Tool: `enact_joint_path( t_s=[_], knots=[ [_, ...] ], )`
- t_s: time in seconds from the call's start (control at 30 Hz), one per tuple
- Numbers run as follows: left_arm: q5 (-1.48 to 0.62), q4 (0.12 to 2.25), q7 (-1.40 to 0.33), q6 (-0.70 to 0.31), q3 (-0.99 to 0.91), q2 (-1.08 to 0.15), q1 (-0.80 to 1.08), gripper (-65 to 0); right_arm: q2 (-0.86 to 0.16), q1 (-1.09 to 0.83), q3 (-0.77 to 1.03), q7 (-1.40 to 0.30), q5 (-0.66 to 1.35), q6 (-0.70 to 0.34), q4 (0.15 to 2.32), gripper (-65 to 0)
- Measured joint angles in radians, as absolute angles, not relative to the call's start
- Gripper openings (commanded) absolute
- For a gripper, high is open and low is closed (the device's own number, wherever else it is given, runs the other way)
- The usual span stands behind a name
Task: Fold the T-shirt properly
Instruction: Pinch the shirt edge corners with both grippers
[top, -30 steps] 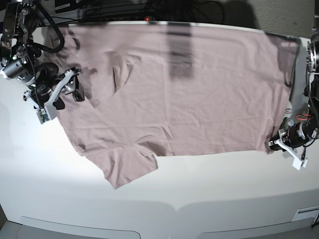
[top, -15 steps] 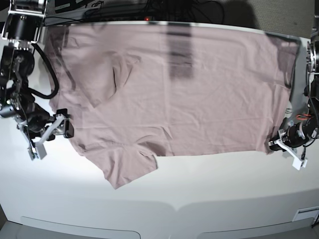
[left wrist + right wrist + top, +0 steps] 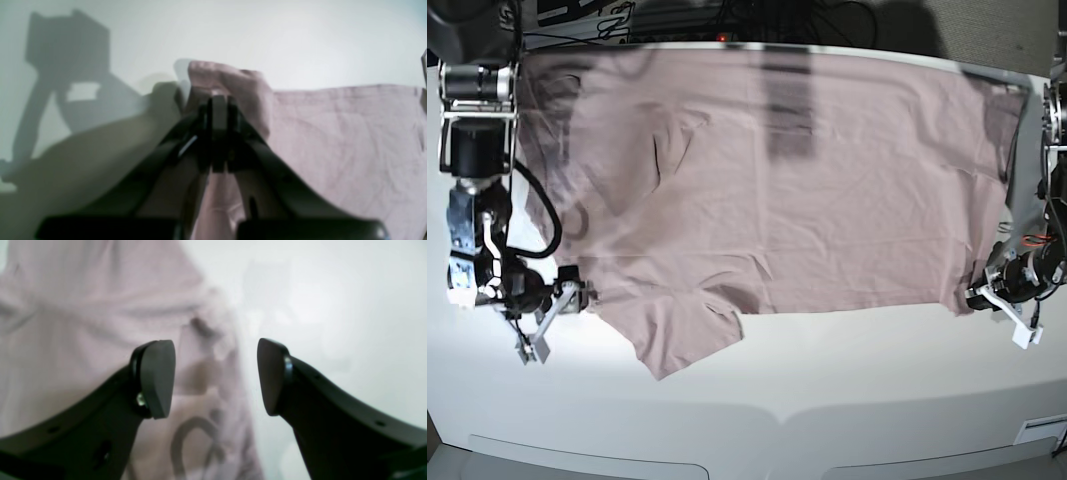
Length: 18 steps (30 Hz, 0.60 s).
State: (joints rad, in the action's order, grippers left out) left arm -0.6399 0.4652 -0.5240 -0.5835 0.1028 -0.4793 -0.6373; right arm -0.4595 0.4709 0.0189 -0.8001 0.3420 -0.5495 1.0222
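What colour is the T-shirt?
The T-shirt is plain dusty pink with no print, best seen in the base view.

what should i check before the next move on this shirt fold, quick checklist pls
1. Left gripper shut on the T-shirt hem corner: ok.
2. Right gripper open: ok.
3. Right gripper lined up over the sleeve edge: ok; one finger over cloth, the other over the table.
4. Right gripper touching cloth: not yet.
5. Shirt spread flat: not ok; folds near the collar.
6. Path clear between arms: ok.

bright glare, soft shadows, blurry wrist views
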Motion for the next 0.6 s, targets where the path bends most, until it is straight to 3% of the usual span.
enact_joint_path(
  t_s=[0.3, 0.6],
  knots=[
    [-0.638, 0.465, -0.523, -0.585, 0.103, -0.479, -0.637, -65.0, -0.414, 0.580, 0.021, -0.743, 0.235, -0.580, 0.670, -26.0],
    [-0.637, 0.465, -0.523, -0.584, 0.103, -0.480, -0.637, -65.0, -0.368, 0.604, 0.023, -0.718, 0.215, -0.612, 0.643, -26.0]
  ],
)
